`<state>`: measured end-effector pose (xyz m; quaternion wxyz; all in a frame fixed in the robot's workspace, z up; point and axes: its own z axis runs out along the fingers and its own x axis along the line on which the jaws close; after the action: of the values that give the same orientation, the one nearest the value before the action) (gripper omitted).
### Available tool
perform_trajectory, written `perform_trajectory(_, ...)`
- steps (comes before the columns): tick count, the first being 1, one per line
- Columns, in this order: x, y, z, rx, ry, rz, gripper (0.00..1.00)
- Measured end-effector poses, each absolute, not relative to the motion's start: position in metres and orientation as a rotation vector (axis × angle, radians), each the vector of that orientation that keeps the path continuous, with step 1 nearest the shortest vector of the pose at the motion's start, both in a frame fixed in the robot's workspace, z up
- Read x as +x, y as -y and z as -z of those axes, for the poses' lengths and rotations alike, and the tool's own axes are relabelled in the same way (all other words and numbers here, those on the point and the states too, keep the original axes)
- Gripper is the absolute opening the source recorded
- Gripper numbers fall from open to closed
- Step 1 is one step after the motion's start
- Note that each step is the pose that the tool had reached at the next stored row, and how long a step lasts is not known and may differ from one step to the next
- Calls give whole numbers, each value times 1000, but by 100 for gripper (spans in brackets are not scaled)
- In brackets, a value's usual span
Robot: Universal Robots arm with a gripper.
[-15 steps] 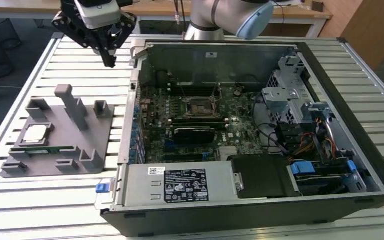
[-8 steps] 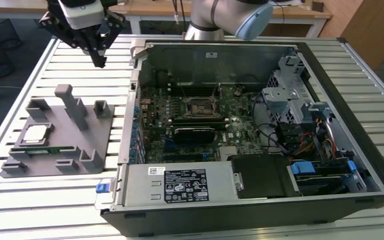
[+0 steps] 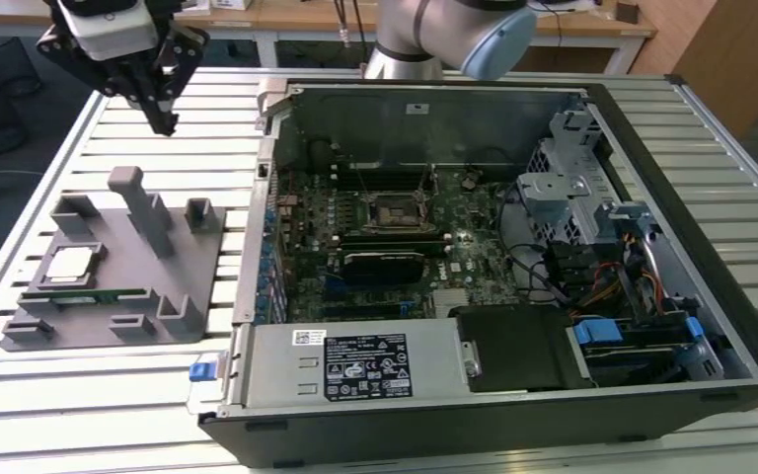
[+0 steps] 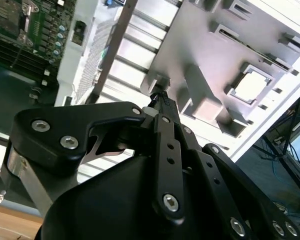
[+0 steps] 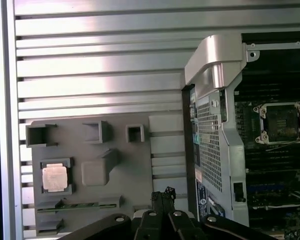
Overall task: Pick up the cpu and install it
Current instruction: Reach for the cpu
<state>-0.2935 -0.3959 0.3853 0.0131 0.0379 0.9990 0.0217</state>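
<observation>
The gripper (image 3: 165, 120) hangs above the slatted worktop (image 3: 221, 109), near the edge at the top of the exterior view, its fingertips pressed together on nothing. The cpu (image 3: 70, 265) lies silver side up in its pocket on the grey holder tray (image 3: 194, 276), just beside the green memory stick (image 3: 83, 295) (well apart from the gripper, no contact). Inside the open computer case (image 3: 485, 449), the black socket (image 3: 393, 210) sits empty. Nothing picked, nothing installed: the whole job lies ahead.

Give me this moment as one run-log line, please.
jaws: shut, empty, above the table | chip: in gray holder, untouched | socket: empty | pick: not yet done
</observation>
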Motion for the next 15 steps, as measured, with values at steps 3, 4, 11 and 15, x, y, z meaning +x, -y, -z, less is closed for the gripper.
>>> perform_trajectory(3, -306, 396, -385, 118, -3113, -68, 11)
perform_trajectory(4, -311, 396, -384, 118, -3112, -68, 11)
perform_trajectory(11, -343, 396, -382, 118, -3113, -68, 11)
perform_trajectory(15, -358, 396, -380, 114, -3113, -68, 11)
